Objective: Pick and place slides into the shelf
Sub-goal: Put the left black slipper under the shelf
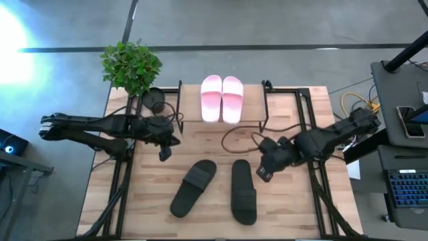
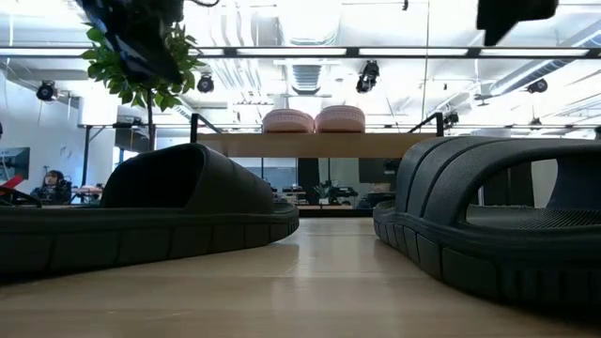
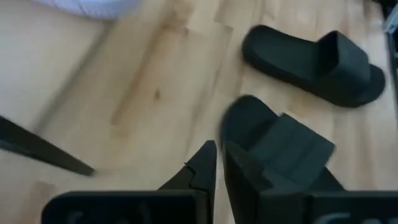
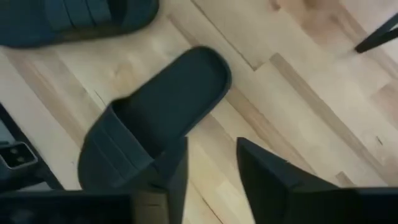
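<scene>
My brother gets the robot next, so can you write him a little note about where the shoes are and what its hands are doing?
Left gripper: shut, empty, above the table beside the black slides.
Right gripper: fingers apart, empty, next to the right black slide.
Pink slides: side by side on the shelf. Done.
Left black slide lies angled on the table; the right one lies straight.
Left to do: both black slides onto the shelf.

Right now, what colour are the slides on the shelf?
Light pink slides, clearest in the high view.
</scene>
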Action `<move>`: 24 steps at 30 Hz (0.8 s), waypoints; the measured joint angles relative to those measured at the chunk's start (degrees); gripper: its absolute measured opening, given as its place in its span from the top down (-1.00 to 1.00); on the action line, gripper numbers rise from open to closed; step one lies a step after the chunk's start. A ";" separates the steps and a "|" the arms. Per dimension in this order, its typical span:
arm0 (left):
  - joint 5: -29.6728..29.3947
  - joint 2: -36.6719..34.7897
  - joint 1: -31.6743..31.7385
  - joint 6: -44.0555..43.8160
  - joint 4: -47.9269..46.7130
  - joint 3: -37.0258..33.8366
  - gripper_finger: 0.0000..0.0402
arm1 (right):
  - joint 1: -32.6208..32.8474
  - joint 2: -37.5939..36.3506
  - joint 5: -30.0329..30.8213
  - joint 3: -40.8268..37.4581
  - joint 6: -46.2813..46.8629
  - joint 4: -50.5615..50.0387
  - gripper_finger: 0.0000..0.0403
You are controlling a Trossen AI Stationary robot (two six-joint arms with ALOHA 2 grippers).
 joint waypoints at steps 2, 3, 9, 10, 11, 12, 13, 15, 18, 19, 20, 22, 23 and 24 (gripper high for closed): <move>0.70 -0.79 -0.48 -2.64 -0.04 -1.63 0.92 | 1.06 1.02 -0.32 0.00 0.35 -0.02 0.22; 0.78 -1.03 -0.80 -4.15 0.02 -2.43 0.92 | 1.12 1.46 -1.21 0.00 0.30 -0.05 0.17; -2.20 -0.05 -8.31 -4.73 1.04 -4.59 0.92 | 1.47 1.93 -2.27 -0.02 -0.34 -0.93 0.03; -6.41 0.57 -11.93 -2.33 0.98 -4.59 0.92 | 1.85 1.93 -1.56 -0.02 -0.29 -1.23 0.03; -12.34 1.28 -15.53 -0.29 0.98 -4.59 0.92 | 2.24 1.93 -0.70 -0.02 -0.24 -1.61 0.03; -18.83 2.13 -19.10 1.85 0.94 -4.59 0.92 | 2.72 1.93 0.26 -0.02 -0.09 -2.11 0.03; -24.81 3.27 -22.43 3.78 0.91 -4.57 0.92 | 3.22 1.93 1.07 -0.02 -0.07 -2.82 0.03; -34.45 6.14 -27.62 5.54 0.91 -4.04 0.92 | 4.13 1.93 2.32 -0.02 -0.09 -3.88 0.03; -40.08 10.83 -32.03 1.15 0.94 -2.25 0.89 | 4.93 1.93 3.58 -0.05 -0.24 -5.97 0.03; -40.19 12.38 -32.66 -1.20 1.06 -1.44 0.86 | 4.93 1.93 3.67 -0.08 -0.27 -6.72 0.03; -40.38 14.13 -33.28 -3.11 1.19 -0.65 0.83 | 4.91 1.93 3.69 -0.13 -0.24 -7.43 0.03; -40.21 17.49 -34.47 -5.02 1.30 1.03 0.74 | 4.89 1.93 3.71 -0.15 -0.31 -8.16 0.03; -40.00 19.14 -35.16 -5.11 1.73 1.93 0.69 | 4.87 1.93 3.71 -0.21 -0.62 -8.22 0.03; -39.78 20.80 -35.81 -4.79 2.55 2.84 0.64 | 4.87 1.93 3.71 -0.23 -0.93 -8.22 0.03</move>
